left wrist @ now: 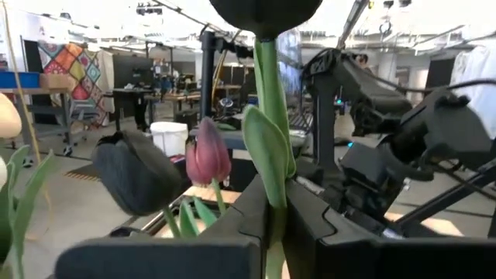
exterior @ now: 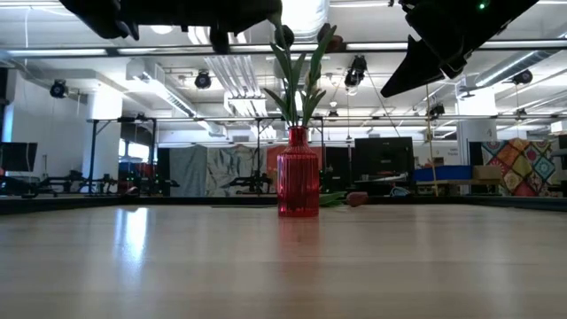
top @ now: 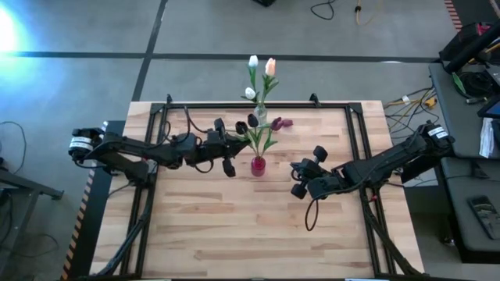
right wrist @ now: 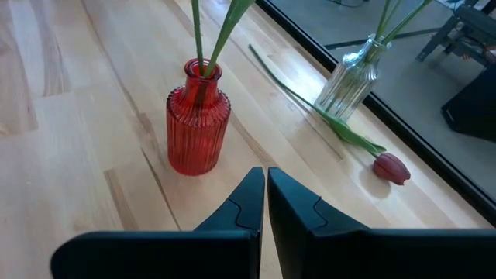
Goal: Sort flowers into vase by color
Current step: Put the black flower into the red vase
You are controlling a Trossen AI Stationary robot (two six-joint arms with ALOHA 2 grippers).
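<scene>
A red ribbed vase (top: 258, 165) (exterior: 299, 184) (right wrist: 198, 128) stands mid-table with two green stems in its mouth. My left gripper (top: 238, 143) (left wrist: 273, 209) is just left of it, above the table, shut on a dark purple tulip (left wrist: 267, 12). A maroon tulip (left wrist: 208, 151) stands beside the held one. A clear vase (top: 260, 117) (right wrist: 353, 77) at the far edge holds white tulips (top: 253, 61) and a peach tulip (top: 270, 66). One maroon tulip (top: 281, 122) (right wrist: 391, 167) lies flat on the table by the clear vase. My right gripper (top: 297, 176) (right wrist: 266, 182) is shut and empty, right of the red vase. My left gripper pinches the dark tulip's green stem (left wrist: 273, 198) between its two fingers, below a leaf and well below the head. The fingers come level from the table's left and lie across the stem. The stem stands upright, head up; its lower end is in the red vase.
A black frame (top: 355, 125) runs around the table's far and side edges. Bare wood lies toward the near edge. The room behind holds benches and equipment.
</scene>
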